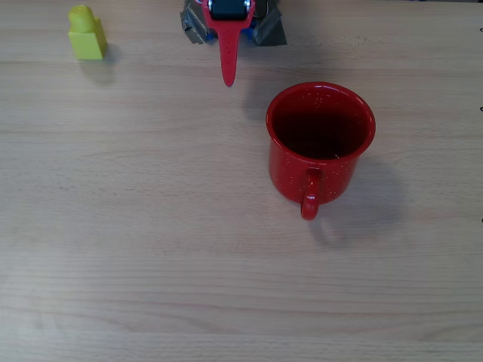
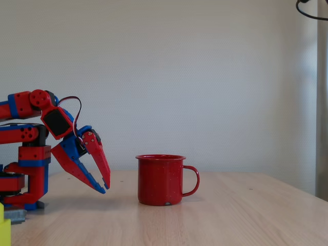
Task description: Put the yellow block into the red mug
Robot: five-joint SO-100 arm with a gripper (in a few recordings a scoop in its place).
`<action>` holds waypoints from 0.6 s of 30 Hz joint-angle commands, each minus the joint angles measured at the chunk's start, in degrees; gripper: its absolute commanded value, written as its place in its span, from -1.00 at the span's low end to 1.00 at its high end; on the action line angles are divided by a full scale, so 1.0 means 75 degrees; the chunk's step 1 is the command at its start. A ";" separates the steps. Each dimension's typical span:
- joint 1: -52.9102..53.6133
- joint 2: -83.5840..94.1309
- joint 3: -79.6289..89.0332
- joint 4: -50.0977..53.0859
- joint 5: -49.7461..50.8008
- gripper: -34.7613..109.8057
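The yellow block [image 1: 87,34] stands upright on the wooden table at the far left in the overhead view; a sliver of it shows at the bottom left edge of the fixed view [image 2: 3,225]. The red mug [image 1: 321,139] stands upright right of centre, its handle towards the picture's bottom and its dark inside bare. My gripper [image 1: 228,77] is at the top centre, between block and mug and touching neither. In the fixed view the gripper [image 2: 104,188] slants down with its tips just above the table, left of the mug [image 2: 160,179]. Its red and blue fingers meet at the tips, holding nothing.
The arm's base [image 2: 25,174] sits at the left of the fixed view, at the table's far edge in the overhead view. The wooden table [image 1: 151,249] spreads wide below and around the mug.
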 commanded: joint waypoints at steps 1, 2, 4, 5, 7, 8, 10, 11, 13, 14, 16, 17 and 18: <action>-0.0270 0.0117 -0.0234 0.0094 -0.0188 -0.52; -0.0270 0.0117 -0.0234 0.0094 -0.0188 -0.52; -0.0270 0.0117 -0.0234 0.0094 -0.0176 -0.52; -0.0270 0.0117 -0.0234 0.0094 -0.0176 -0.52; -0.0270 0.0117 -0.0234 0.0094 -0.0164 -0.52; -0.0270 0.0117 -0.0234 0.0094 -0.0164 -0.52; -0.0270 0.0117 -0.0234 0.0094 -0.0164 -0.52; -0.0258 0.0117 -0.0234 0.0094 -0.0176 -0.52; -0.0164 0.0117 -0.0234 0.0070 -0.0188 -0.52; -0.0105 0.0117 -0.0234 0.0059 -0.0211 -0.52; -0.0023 0.0117 -0.0223 0.0023 -0.0375 -0.52; 0.0023 0.0117 -0.0211 0.0000 -0.0504 -0.52; 0.0082 0.0117 -0.0211 -0.0035 -0.0609 -0.52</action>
